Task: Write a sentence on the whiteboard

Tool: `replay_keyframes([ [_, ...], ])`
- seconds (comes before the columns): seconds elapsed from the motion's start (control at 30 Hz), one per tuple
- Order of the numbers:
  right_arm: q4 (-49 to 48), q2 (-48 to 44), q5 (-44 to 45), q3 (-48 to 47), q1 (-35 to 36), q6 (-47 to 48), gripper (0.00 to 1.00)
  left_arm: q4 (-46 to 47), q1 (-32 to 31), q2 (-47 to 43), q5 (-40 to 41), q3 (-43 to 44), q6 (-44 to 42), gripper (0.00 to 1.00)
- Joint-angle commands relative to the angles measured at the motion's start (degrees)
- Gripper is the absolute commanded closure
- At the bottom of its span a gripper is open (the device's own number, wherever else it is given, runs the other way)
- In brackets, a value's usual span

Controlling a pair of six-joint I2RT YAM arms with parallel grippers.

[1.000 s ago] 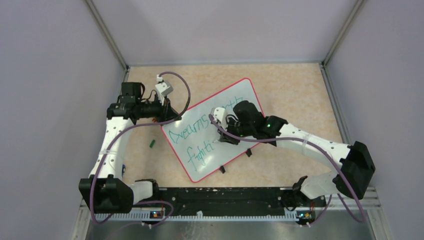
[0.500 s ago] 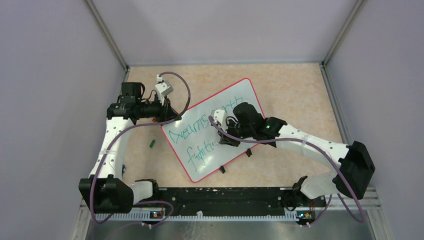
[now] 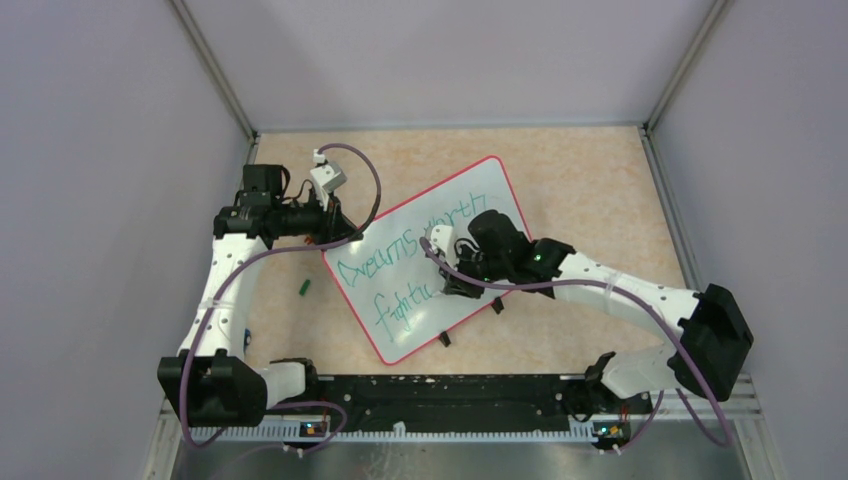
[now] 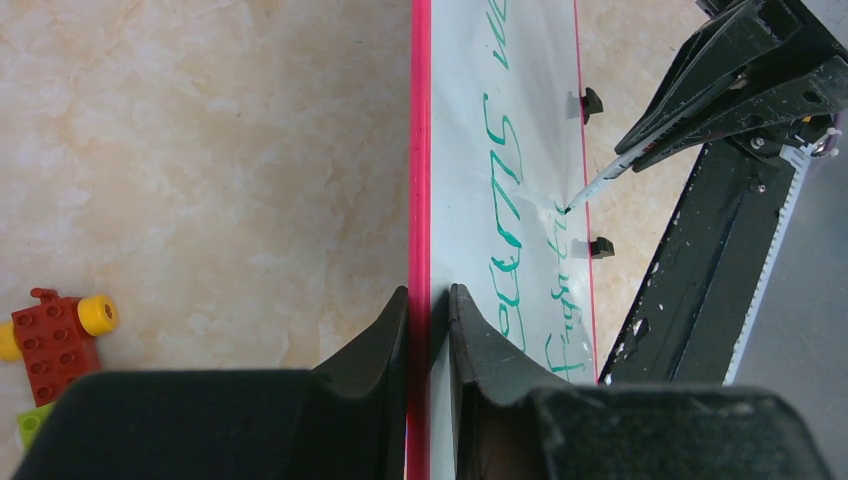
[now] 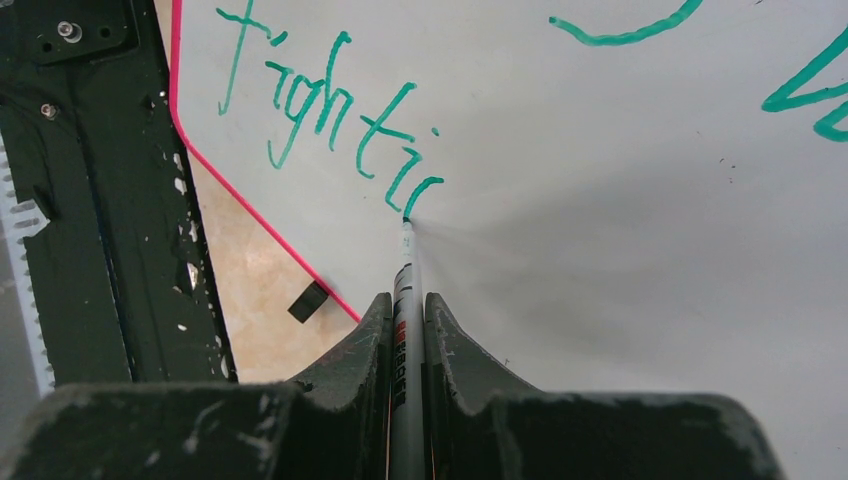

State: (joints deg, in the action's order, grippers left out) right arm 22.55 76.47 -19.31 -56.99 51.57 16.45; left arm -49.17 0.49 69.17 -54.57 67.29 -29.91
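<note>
Two arms work at one whiteboard (image 3: 492,185), which lies flat near the middle of the table (image 3: 590,180), turned so its long sides run from 8 o'clock to 2 o'clock in the top view. The sentence (image 3: 385,262) on it is in green, in two lines: the upper reads "Dreams worth", and the lower so far reads "fighti" with one more short curve begun. Two black feet (image 3: 443,339) show along the board's 5 o'clock edge.

The left fingers (image 4: 400,315) are nearly closed, pinching the board's red rim between them at its 10 o'clock side. The right fingers (image 5: 382,318) are closed on one marker (image 5: 404,300), whose tip touches the board at the end of the last green stroke.

One small green piece (image 3: 305,287) lies on the table at 9 o'clock from the board, apart from it. The left wrist view also shows one red brick toy (image 4: 50,335) with yellow studs on the table, off the board on its outer side; what the green bit beside it is cannot be told.

Against the frame a second ago, the right fingers and marker have shifted a little toward 4 o'clock along the lower line, that line has gained a stroke, and "worth" is less covered by the arm. The board, the left fingers and the green piece have not moved.
</note>
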Motion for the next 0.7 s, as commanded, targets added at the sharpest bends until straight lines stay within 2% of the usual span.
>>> replay_keyframes([
  [0.0,-2.1,0.1,2.0,-2.8,-0.5,0.3,1.0,-0.3,-0.2,-0.2,0.3,0.7,-1.4,1.0],
  [0.67,-0.9,1.1,3.1,-6.6,-3.4,1.5,1.0,-0.5,-0.2,0.2,0.5,0.9,-1.4,1.0],
])
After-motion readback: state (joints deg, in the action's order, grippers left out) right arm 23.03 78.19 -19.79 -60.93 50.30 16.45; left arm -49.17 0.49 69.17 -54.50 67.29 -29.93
